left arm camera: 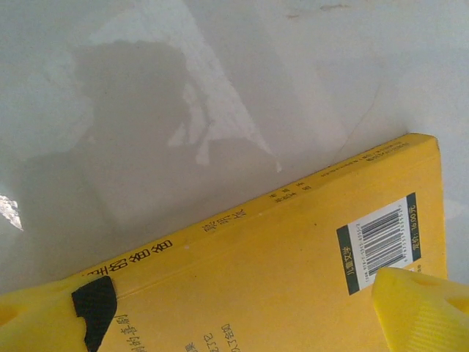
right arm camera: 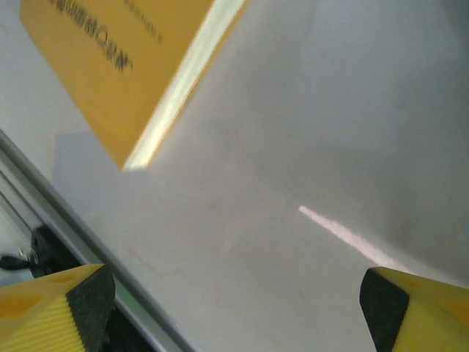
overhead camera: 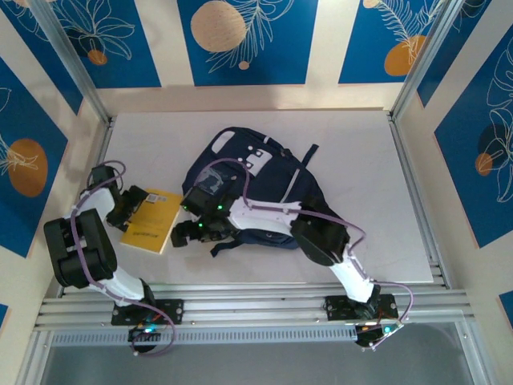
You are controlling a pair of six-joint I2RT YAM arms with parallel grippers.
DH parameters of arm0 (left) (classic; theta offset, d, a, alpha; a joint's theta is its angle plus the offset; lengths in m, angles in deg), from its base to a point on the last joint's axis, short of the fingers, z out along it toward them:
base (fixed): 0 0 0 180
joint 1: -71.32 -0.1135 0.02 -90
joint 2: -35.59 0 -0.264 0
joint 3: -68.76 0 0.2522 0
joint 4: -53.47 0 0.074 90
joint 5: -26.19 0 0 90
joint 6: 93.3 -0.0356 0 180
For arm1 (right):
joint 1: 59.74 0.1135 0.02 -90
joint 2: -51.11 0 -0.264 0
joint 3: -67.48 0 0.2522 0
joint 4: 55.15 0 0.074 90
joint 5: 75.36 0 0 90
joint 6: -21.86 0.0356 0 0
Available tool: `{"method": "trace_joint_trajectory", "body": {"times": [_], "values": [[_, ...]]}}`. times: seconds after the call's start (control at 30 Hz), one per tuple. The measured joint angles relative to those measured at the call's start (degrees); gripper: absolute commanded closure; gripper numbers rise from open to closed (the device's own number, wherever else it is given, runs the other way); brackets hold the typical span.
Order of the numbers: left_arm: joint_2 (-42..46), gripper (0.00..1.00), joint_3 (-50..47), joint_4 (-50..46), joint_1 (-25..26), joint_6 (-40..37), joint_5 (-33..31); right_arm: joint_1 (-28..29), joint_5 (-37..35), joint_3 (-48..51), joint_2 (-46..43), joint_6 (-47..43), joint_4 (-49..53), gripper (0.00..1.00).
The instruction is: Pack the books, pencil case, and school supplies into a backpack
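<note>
From the top view I see the backpack (overhead camera: pixel 264 172) lying flat in the middle of the tabletop (overhead camera: pixel 377 208). Its dark straps trail toward the near edge. A yellow book (overhead camera: pixel 152 223) lies flat on the tabletop just left of the backpack, apart from it.

My left gripper (overhead camera: pixel 138 204) sits at the book's far-left edge. In its wrist camera the left gripper (left arm camera: pixel 242 293) is spread wide. One yellow finger (left arm camera: pixel 421 312) sits low on the right, by the barcode (left arm camera: pixel 381 242) on the cover. The other finger sits low on the left, at the spine side. The book (left arm camera: pixel 278 286) lies under and between them. I cannot tell whether either tip touches the cover, and nothing is clamped.

My right gripper (overhead camera: pixel 183 234) reaches across over the backpack to the book's near-right side. On its wrist camera the right gripper (right arm camera: pixel 234 293) is also wide open and holds nothing, with bare tabletop (right arm camera: pixel 330 147) between the fingers (right arm camera: pixel 66 304). A corner of the book (right arm camera: pixel 110 66) shows at the upper left, well clear of both tips. A metal rail (right arm camera: pixel 80 242) runs past the left finger.
</note>
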Motion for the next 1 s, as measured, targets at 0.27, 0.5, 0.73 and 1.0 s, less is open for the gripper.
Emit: {"method": "trace_joint_trajectory", "body": {"times": [0.27, 0.5, 0.73, 1.0], "values": [[2.4, 0.11, -4.2, 4.4, -0.7, 1.1, 2.8, -4.3, 7.3, -10.4, 9.7, 3.3, -2.7, 0.26], [6.3, 0.18, -10.8, 12.7, -0.8, 4.1, 8.2, -5.9, 9.7, -17.2, 15.0, 5.8, -4.5, 0.29], [11.1, 0.20, -15.0, 14.8, 1.4, 6.3, 14.8, -7.2, 9.8, -21.2, 17.3, 7.9, -1.4, 0.37], [16.3, 0.24, -21.0, 15.2, 3.4, 6.0, 18.9, -8.7, 12.0, -19.0, 17.4, 8.5, -3.9, 0.60]]}}
